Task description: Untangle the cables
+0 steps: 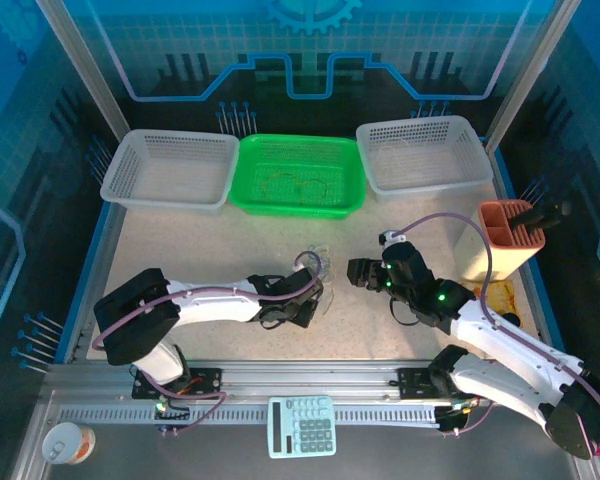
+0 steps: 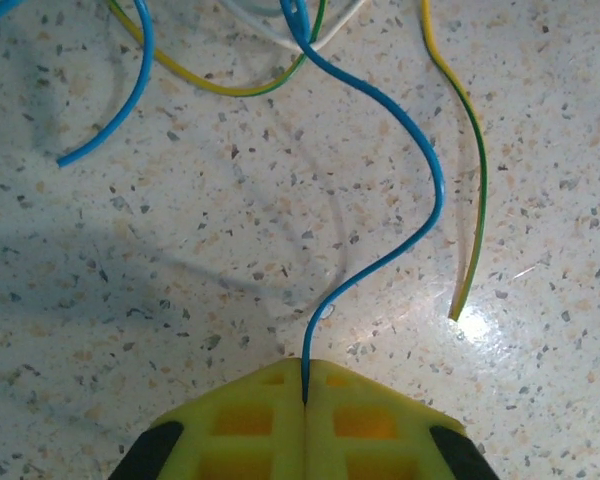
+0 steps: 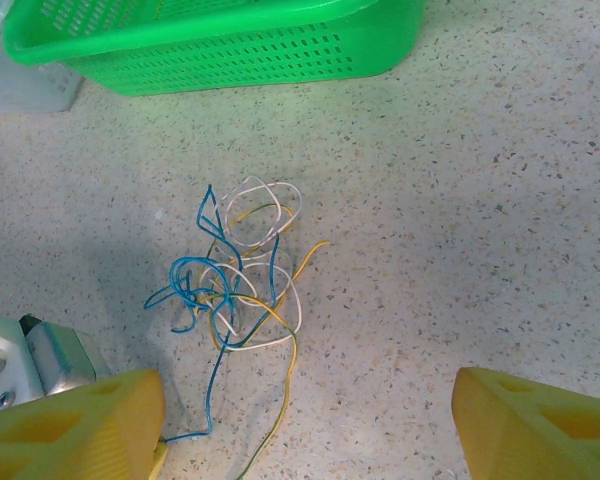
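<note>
- The left gripper (image 2: 305, 372) has its fingers pressed together on the tip of a blue wire (image 2: 438, 180). The right gripper (image 3: 308, 410) hangs with fingers apart, holding nothing.
- The cables (image 3: 238, 290) lie knotted on the table (image 3: 500, 220), between the two grippers and near the green basket (image 3: 240, 65).
- Risk: a pull on the blue wire could drag the whole knot along, since nothing pins it.
- Risk: only the very end is pinched, so the thin wire could slip free.
- Risk: a hard tug may tighten the loops rather than loosen them.
- Count: three baskets, namely the green one, a left white basket (image 1: 165, 196) and a right white basket (image 1: 432, 180).
- Count: wires in three colours, blue, white and yellow-green. There are perhaps four or five, but the knot is too dense to be sure.
</note>
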